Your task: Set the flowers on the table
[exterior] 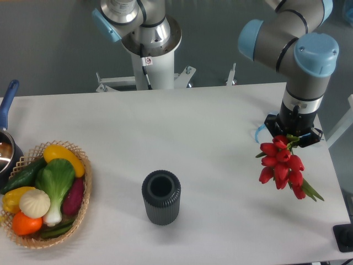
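A bunch of red tulips [282, 165] with green stems hangs at the right side of the white table [193, 138]. My gripper [292, 137] points down over the bunch and is shut on its upper end. The blooms and stems trail down and to the right, toward the table's right edge. I cannot tell whether the lower stems touch the table. The fingertips are hidden behind the flowers.
A dark ribbed vase [161, 196] stands at the front middle, empty. A wicker basket of vegetables [44, 193] sits at the front left. A pot with a blue handle [6, 132] is at the left edge. The arm's base [146, 38] stands behind the table.
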`<control>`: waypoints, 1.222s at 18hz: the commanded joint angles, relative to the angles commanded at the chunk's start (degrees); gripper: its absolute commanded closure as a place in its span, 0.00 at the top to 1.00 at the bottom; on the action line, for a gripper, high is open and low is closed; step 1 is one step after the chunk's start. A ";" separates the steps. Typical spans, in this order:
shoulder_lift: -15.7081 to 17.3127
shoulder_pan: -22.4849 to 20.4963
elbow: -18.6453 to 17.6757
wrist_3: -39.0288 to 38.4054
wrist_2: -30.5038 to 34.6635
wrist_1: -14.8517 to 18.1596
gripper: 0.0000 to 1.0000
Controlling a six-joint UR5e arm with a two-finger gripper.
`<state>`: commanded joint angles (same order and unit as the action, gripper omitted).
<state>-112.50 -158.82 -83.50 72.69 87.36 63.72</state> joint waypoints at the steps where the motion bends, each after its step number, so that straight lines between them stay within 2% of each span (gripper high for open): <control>1: 0.00 0.00 -0.26 0.00 0.09 0.00 0.01; 5: 0.00 0.79 -1.40 -0.18 1.05 0.09 0.01; 10: -0.09 2.90 -7.90 -0.70 1.58 -0.96 0.05; 12: -0.61 3.77 -8.09 -0.70 1.67 -0.88 0.08; 15: -1.84 4.22 -8.00 -0.79 1.58 -0.79 0.20; 17: -2.11 4.31 -8.09 -0.79 1.49 -0.79 0.30; 19: -2.37 4.31 -8.09 -0.70 1.49 -0.88 0.49; 20: -2.46 4.39 -8.09 -0.79 1.49 -0.88 0.69; 21: -2.55 4.57 -8.09 -0.79 1.49 -0.97 1.00; 22: -2.55 4.66 -8.09 -0.88 1.49 -0.97 1.00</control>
<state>-115.05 -154.16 -91.58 71.81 88.86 62.75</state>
